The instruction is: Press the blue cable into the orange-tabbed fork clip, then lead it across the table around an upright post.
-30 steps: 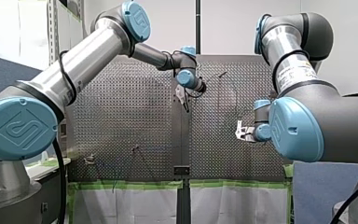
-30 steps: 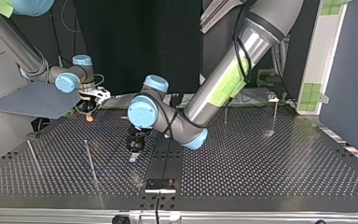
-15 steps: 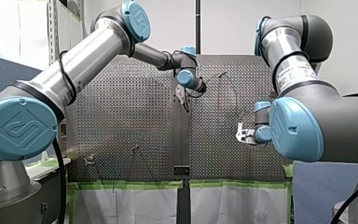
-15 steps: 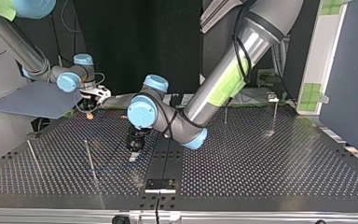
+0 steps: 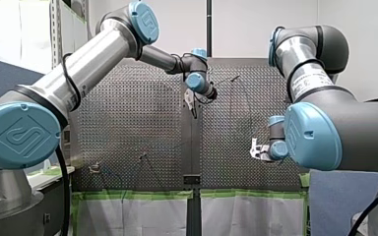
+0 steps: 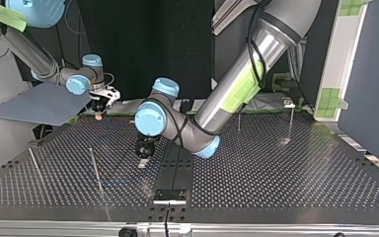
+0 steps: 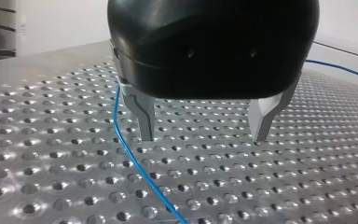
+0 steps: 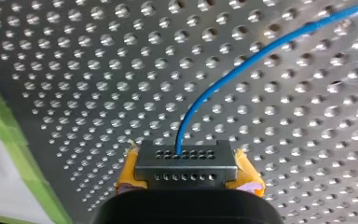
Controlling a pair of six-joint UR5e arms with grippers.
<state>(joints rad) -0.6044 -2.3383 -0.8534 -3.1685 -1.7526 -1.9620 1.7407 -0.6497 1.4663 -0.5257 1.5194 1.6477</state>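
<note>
My right tool (image 6: pixel 98 111), upper left in the top view, is clamping the blue cable (image 8: pixel 200 100); my left tool (image 7: pixel 203 135) is hanging released. I am advising steady, low tension.

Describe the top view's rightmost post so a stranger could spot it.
In the top view, follow the perforated table to the far corner at the view's right. The post stands there; unlike the shorter post beside it, it has a pale head.
</note>
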